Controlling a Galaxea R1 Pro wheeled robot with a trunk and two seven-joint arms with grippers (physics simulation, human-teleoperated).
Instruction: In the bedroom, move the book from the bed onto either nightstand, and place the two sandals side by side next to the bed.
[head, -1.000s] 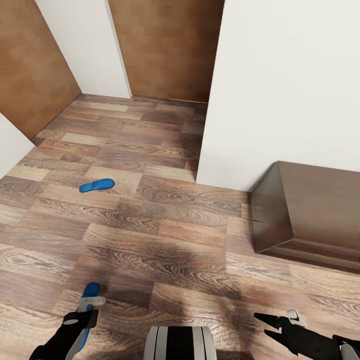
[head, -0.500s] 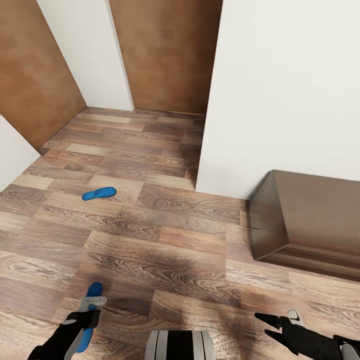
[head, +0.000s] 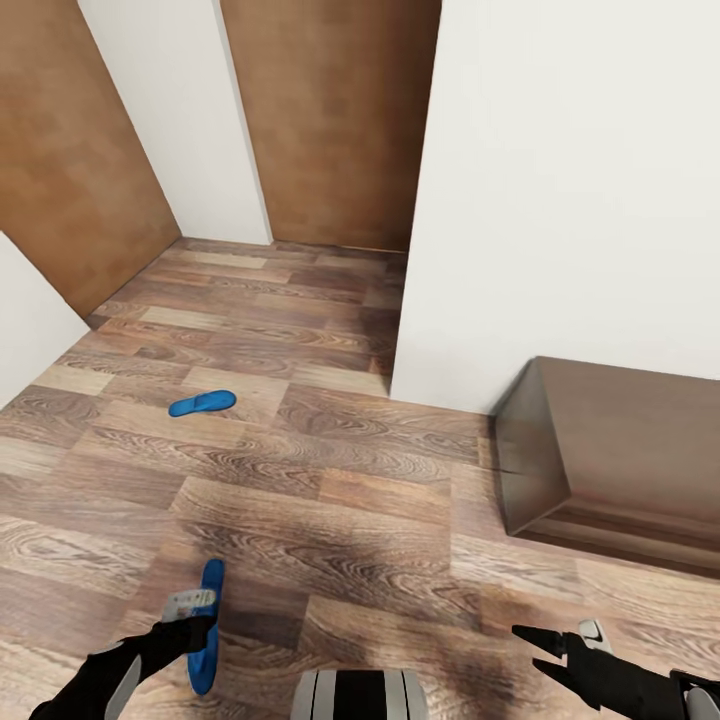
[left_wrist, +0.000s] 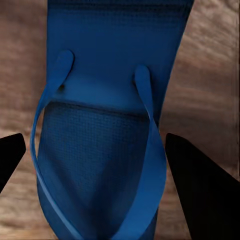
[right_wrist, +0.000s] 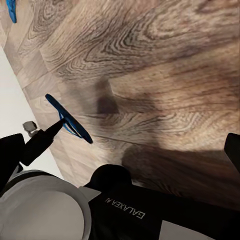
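The left gripper (head: 190, 625) holds one blue sandal (head: 207, 625) clamped between its fingers, low at the robot's left front above the wood-plank floor (head: 330, 470). In the left wrist view the sandal's straps (left_wrist: 150, 150) and sole lie between the two dark fingertips (left_wrist: 200, 190). The second sandal (head: 202, 403) lies flat on the floor well ahead and to the left, apart from everything else. The right gripper (head: 540, 650) hangs low at the right with its jaws spread and nothing between them. A dark brown wooden cabinet (head: 620, 450) stands against the white wall (head: 570, 180) ahead on the right. Brown wooden panels (head: 330, 110) line the recess farther back. The right wrist view shows the held sandal edge-on (right_wrist: 67, 119) over the floor.
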